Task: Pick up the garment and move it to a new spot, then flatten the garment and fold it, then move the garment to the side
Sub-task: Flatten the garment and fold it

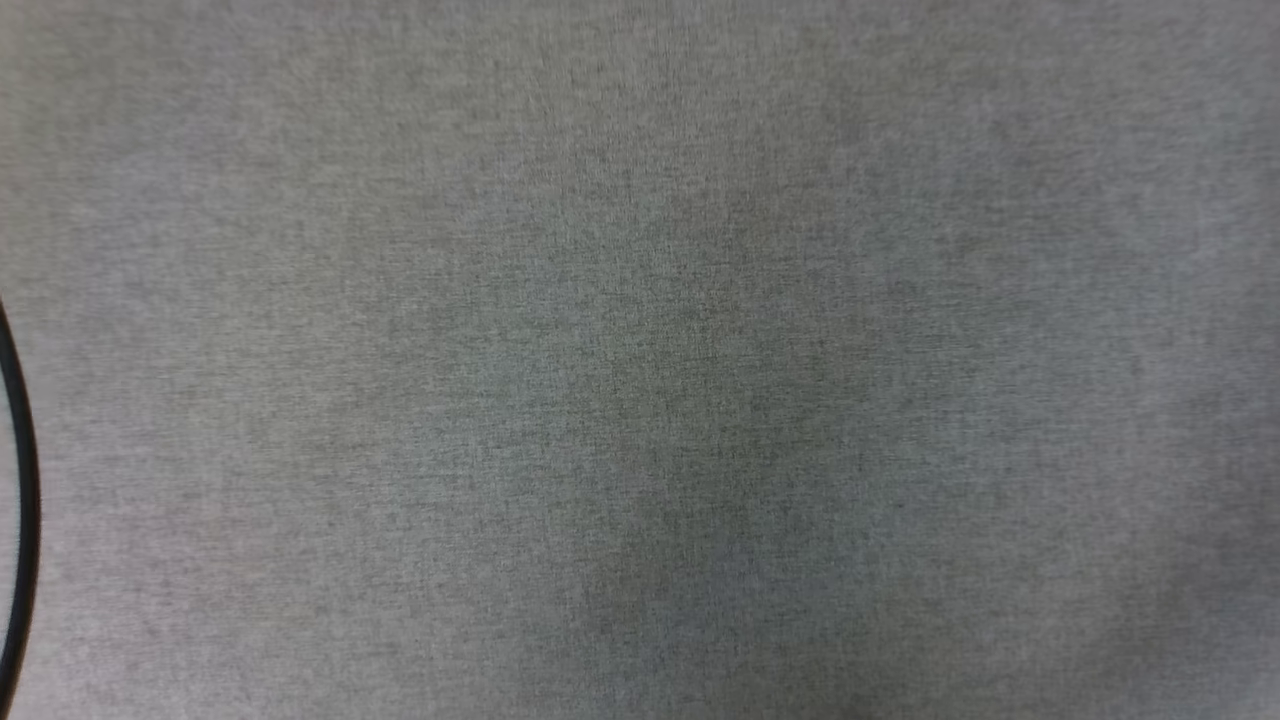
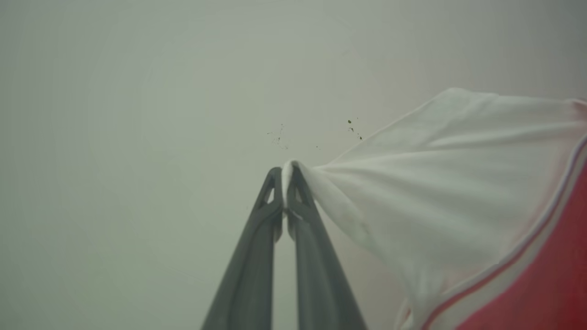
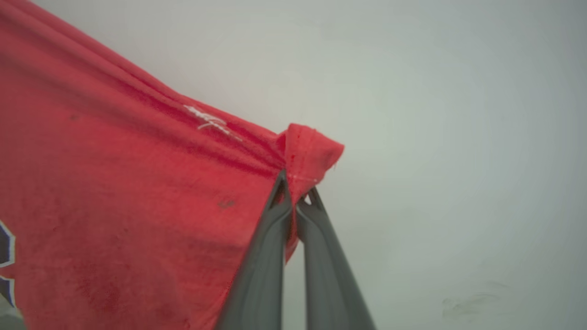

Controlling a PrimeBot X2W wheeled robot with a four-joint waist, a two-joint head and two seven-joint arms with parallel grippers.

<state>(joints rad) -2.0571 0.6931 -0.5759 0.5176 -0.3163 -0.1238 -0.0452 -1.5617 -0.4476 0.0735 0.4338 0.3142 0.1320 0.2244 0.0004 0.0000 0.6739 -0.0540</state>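
garment cropped, black lettering barely visible

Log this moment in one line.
left gripper: shut on garment, white sleeve edge | right gripper: shut on red hem corner | fabric taut at both pinches

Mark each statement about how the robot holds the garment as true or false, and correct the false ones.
1. The left gripper is shut on the white sleeve of the garment. True.
2. The right gripper grips white fabric. False: it pinches a red corner.
3. The left gripper's fingers stand wide apart. False: they are closed on cloth.
4. Striped trim runs between the sleeve and the red body. True.
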